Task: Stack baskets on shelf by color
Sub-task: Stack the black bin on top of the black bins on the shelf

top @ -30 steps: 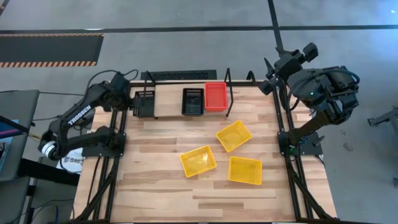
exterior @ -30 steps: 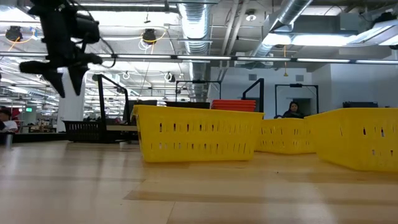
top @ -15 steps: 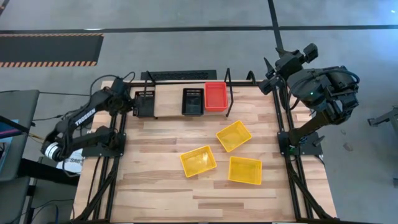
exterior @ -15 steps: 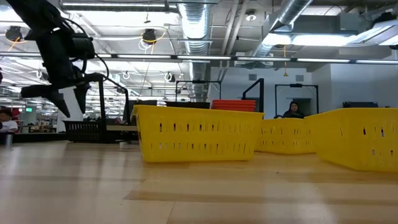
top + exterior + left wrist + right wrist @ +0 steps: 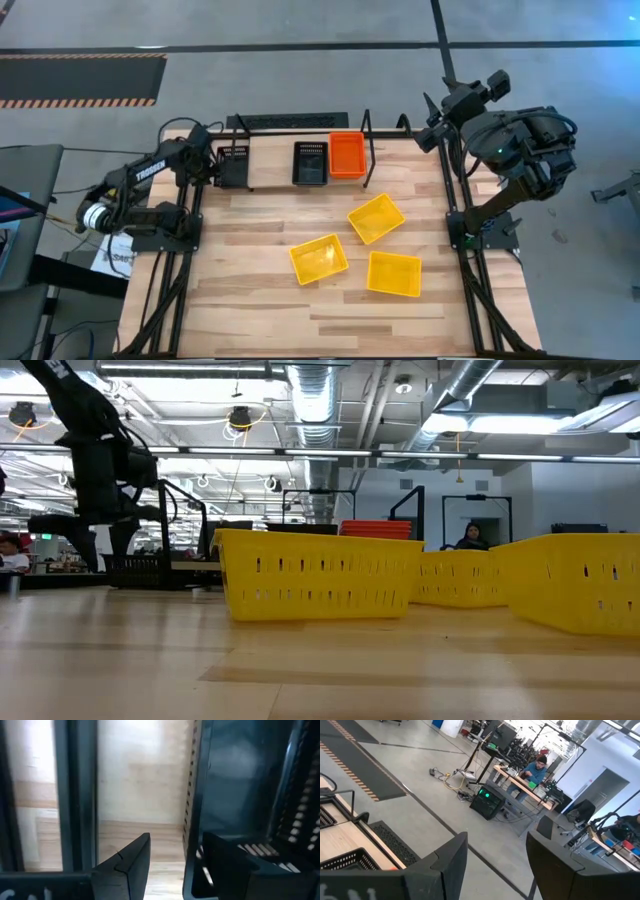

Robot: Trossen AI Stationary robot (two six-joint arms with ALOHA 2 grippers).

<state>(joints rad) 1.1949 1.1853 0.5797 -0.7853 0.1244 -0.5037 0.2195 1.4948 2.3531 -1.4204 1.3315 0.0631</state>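
Note:
In the high view the shelf (image 5: pixel 275 170) stands at the table's far edge. On it sit a black basket (image 5: pixel 310 162) and a red-orange basket (image 5: pixel 347 155), side by side at its right end. Another black basket (image 5: pixel 233 166) sits at the shelf's left end. Three yellow baskets (image 5: pixel 376 218) (image 5: pixel 319 259) (image 5: pixel 393 274) lie flat on the tabletop. My left gripper (image 5: pixel 175 865) is open and low at the left black basket (image 5: pixel 240 795), one finger on each side of its side wall (image 5: pixel 192 820). My right gripper (image 5: pixel 497 865) is open, raised off the table's far right corner.
The shelf's black wire uprights (image 5: pixel 367 130) rise beside the red-orange basket. A long black strip (image 5: pixel 290 121) lies beyond the table's far edge. The tabletop (image 5: pixel 250 290) has free room on its left and near parts. People sit at desks in the room behind (image 5: pixel 468 538).
My left gripper has come down from well above the table to the level of the left black basket, its open fingers now astride the basket's wall. The baskets have stayed where they were.

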